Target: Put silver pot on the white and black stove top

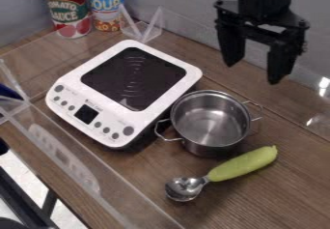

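Note:
The silver pot [210, 121] stands upright and empty on the wooden table, just right of the stove top. The stove top [125, 86] is a white square cooker with a black glass plate and a button panel on its near-left slope; nothing rests on it. My gripper [254, 67] hangs above and behind the pot, pointing down, its two black fingers [231, 47] spread wide with nothing between them. It touches neither pot nor stove.
A green-handled metal scoop [223, 173] lies in front of the pot near the table's front edge. Two cans [85, 9] stand at the back left. A clear plastic barrier runs along the table's left and front sides.

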Robot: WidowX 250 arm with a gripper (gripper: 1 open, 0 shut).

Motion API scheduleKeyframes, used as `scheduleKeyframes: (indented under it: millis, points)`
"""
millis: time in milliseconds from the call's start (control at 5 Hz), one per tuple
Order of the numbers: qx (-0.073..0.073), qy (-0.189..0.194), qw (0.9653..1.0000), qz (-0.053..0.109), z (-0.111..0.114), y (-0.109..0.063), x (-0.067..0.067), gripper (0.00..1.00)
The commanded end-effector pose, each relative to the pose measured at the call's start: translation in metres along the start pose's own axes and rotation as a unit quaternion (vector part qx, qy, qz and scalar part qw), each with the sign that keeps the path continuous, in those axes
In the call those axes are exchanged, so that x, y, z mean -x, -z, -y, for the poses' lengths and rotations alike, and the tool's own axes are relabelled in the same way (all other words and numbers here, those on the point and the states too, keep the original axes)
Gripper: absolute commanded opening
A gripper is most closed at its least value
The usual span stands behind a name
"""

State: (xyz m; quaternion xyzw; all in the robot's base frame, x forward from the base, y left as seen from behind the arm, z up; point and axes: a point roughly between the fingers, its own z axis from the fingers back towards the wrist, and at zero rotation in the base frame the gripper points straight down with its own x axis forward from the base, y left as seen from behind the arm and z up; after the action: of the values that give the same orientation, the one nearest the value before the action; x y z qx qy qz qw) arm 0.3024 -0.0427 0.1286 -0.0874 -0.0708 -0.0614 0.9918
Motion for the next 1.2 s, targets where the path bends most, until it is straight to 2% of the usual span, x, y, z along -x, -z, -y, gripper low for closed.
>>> scheduleKeyframes:
  millis: [0, 200, 600, 1000]
  points:
    - [-0.003, -0.038, 0.9987, 0.034, 0.005, -0.020, -0.006, 1.00]
    - [-0.006, -0.039, 0.9989, 0.024, 0.010, -0.016, -0.003, 1.00]
    - [-0.015, -0.013, 0.9998, -0.004, 0.012, -0.002, -0.001, 1.00]
    - [-0.030, -0.026, 0.9989, -0.023, -0.006, 0.001, 0.006, 1.00]
